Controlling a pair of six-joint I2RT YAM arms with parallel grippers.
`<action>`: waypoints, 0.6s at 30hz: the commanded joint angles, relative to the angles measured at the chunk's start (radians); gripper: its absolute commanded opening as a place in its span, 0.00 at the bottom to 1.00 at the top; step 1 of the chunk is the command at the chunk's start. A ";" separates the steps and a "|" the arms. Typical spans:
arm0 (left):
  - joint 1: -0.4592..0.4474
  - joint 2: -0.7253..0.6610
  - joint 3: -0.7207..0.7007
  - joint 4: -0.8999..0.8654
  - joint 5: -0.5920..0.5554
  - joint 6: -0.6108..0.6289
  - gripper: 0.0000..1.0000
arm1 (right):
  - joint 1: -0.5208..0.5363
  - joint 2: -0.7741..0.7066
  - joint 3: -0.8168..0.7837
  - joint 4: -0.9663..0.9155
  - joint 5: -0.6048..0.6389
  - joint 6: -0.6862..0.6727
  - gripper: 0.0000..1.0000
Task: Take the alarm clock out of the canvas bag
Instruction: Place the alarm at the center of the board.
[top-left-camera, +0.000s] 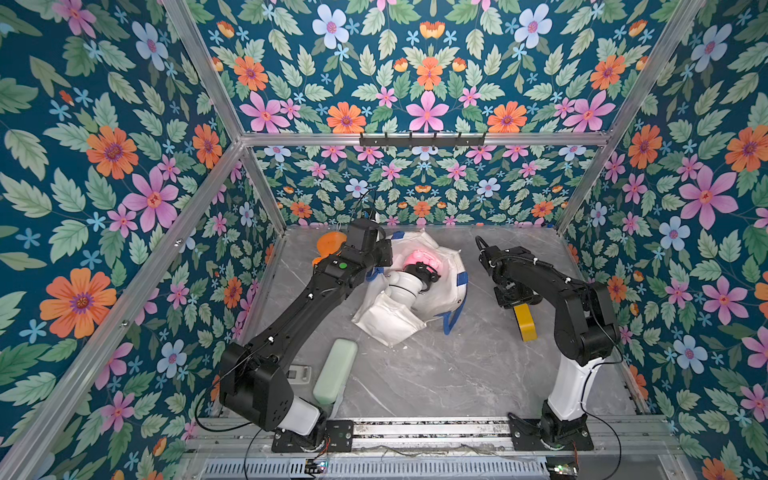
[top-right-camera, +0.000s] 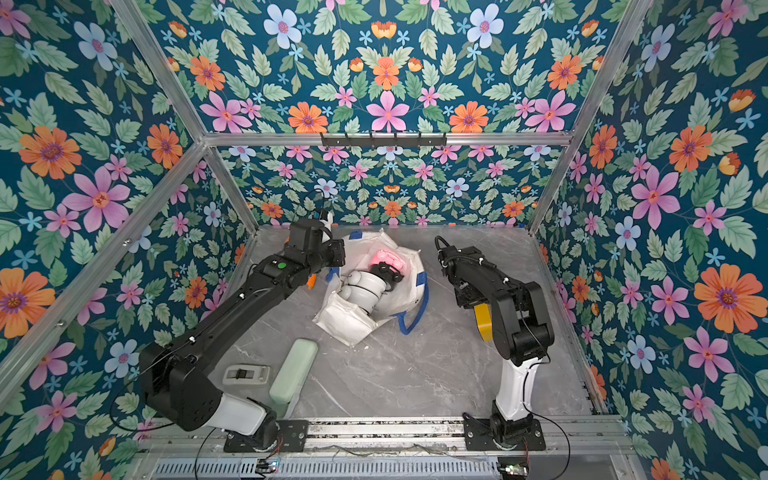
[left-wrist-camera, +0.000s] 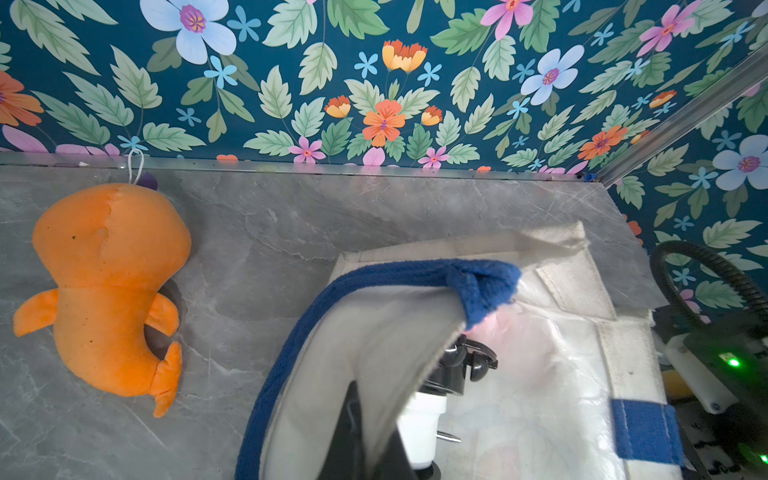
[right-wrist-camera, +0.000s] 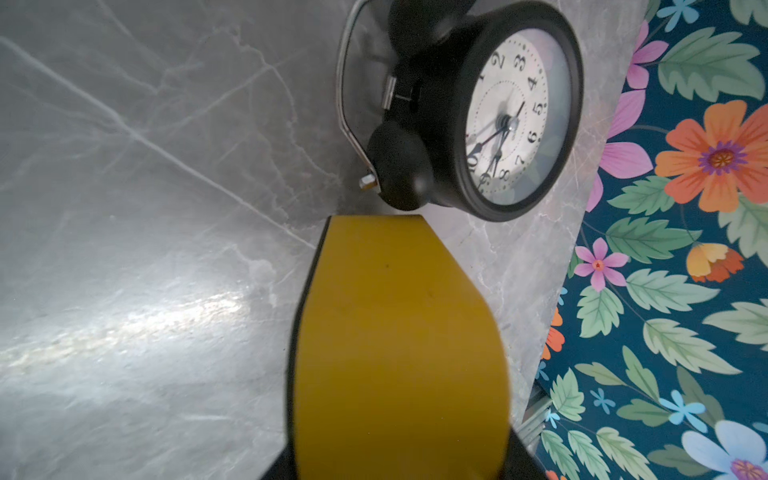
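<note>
Yellow curved band (right-wrist-camera: 399, 332) | left fingers (left-wrist-camera: 345, 440) clamp canvas bag (top-left-camera: 390, 320) | right fingers (right-wrist-camera: 525, 465) unclear | round alarm clock (right-wrist-camera: 511, 116)

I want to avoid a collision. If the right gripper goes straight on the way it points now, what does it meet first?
Probably the black round alarm clock, on the grey marbled table just beyond the yellow curved piece at the front of the right gripper; the gap is unclear.

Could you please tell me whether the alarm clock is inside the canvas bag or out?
Out: the alarm clock rests on the marble table, apart from the canvas bag.
</note>
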 joint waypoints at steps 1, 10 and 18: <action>0.001 -0.011 0.004 0.040 0.006 0.000 0.00 | 0.002 0.004 -0.004 -0.017 -0.005 0.022 0.27; 0.002 -0.016 0.000 0.036 0.006 -0.002 0.00 | 0.002 0.016 -0.019 0.020 -0.026 0.038 0.35; 0.003 -0.015 0.001 0.036 0.009 0.000 0.00 | 0.011 0.039 -0.018 0.034 -0.069 0.064 0.44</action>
